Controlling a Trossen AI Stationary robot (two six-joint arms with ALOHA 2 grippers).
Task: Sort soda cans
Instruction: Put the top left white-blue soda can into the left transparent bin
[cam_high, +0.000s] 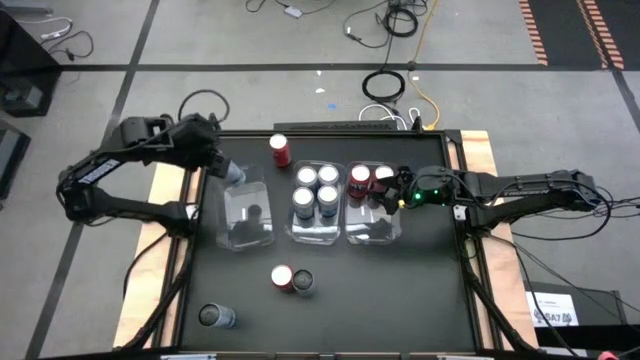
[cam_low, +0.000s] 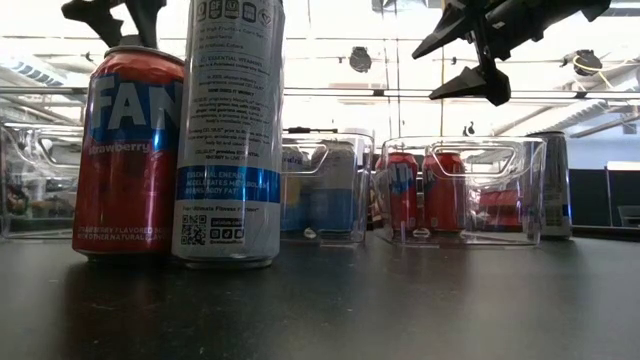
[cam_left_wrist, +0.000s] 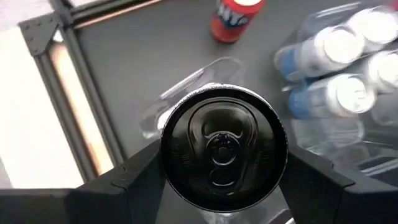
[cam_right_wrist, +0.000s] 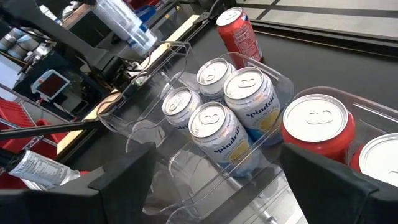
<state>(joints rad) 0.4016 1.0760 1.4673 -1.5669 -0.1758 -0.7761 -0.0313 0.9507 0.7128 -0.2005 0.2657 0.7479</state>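
grey can (cam_left_wrist: 224, 146) upright (vertical axis), left gripper (cam_left_wrist: 224, 186) clamped

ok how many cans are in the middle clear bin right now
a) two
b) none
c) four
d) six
c, the high view shows four silver-topped blue-silver cans standing two by two inside the middle bin, and the right wrist view shows the same four packed together.
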